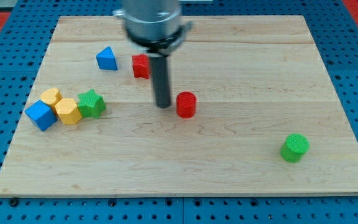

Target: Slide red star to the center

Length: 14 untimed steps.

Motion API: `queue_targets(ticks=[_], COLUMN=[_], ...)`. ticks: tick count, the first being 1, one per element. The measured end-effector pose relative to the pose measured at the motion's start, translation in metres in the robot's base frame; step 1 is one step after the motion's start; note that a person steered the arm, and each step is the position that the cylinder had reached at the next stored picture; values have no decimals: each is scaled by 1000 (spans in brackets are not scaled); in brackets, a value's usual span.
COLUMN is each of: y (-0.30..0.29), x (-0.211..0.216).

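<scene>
Red star (141, 66) sits up-left of my tip (163, 106); circling behind beats clipping the red cylinder (186, 104). No claw fitted.

Lab bench: wooden board (241, 180) on blue pegboard (353, 37).

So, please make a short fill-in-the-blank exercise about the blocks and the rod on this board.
1. My tip stands just left of the red ____.
2. The green star touches a ____ block.
3. The blue triangle lies left of the partly hidden ____ block.

Missing words: cylinder; yellow; red
</scene>
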<state>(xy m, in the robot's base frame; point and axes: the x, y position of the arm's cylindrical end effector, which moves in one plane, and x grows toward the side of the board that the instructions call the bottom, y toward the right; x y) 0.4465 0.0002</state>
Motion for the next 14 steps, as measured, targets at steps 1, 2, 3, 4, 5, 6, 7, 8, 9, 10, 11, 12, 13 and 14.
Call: queue_targets(ticks=[1,2,3,4,5,6,7,8,9,10,11,12,13,14], y=[85,106,139,136,83,10,-67,-88,-127,-139,-109,-45,5,66], x=[8,-7,44,32,-10,-17,-14,-70,-99,-106,-147,-118,-54,-6])
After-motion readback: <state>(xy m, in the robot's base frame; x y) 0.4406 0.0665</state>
